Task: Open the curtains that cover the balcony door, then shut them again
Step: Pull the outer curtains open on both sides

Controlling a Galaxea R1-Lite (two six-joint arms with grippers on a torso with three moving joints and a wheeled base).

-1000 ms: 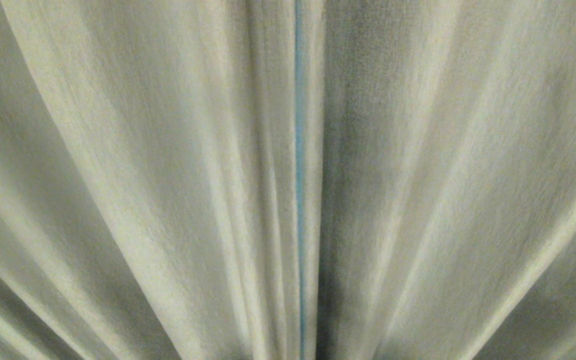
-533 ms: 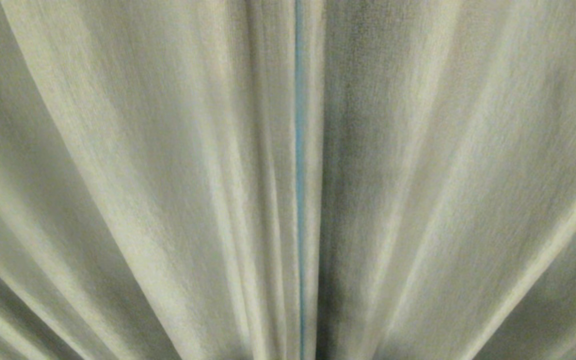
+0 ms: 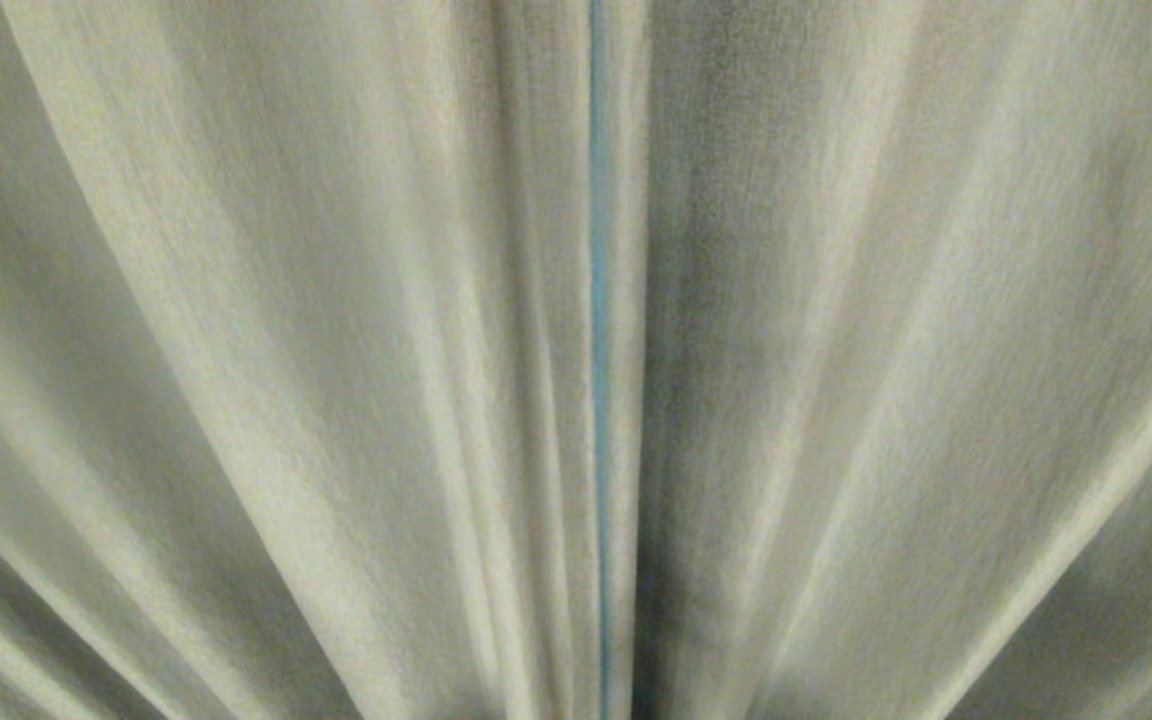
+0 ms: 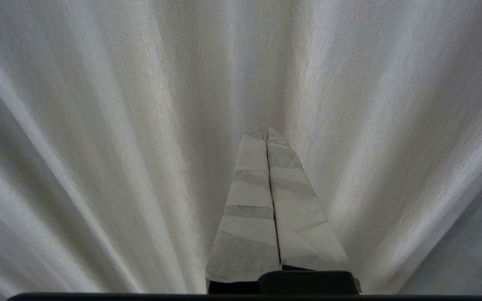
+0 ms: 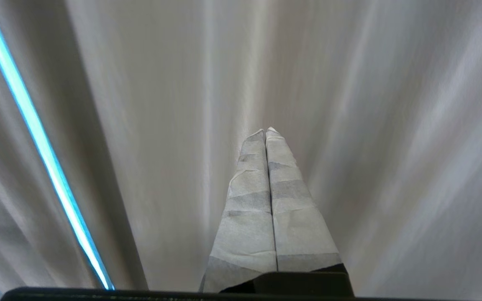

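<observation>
Cream-beige pleated curtains [image 3: 336, 350] fill the whole head view, drawn shut. A thin bluish slit of light [image 3: 597, 300] runs down where the two panels meet. The balcony door is hidden behind the fabric. Neither gripper shows in the head view. In the left wrist view my left gripper [image 4: 266, 131] is shut and empty, its tape-wrapped fingers [image 4: 249, 196] pointing at the curtain folds [image 4: 98, 146]. In the right wrist view my right gripper [image 5: 266, 131] is shut and empty, facing the curtain [image 5: 370, 125], with the bright blue slit [image 5: 40, 138] off to one side.
</observation>
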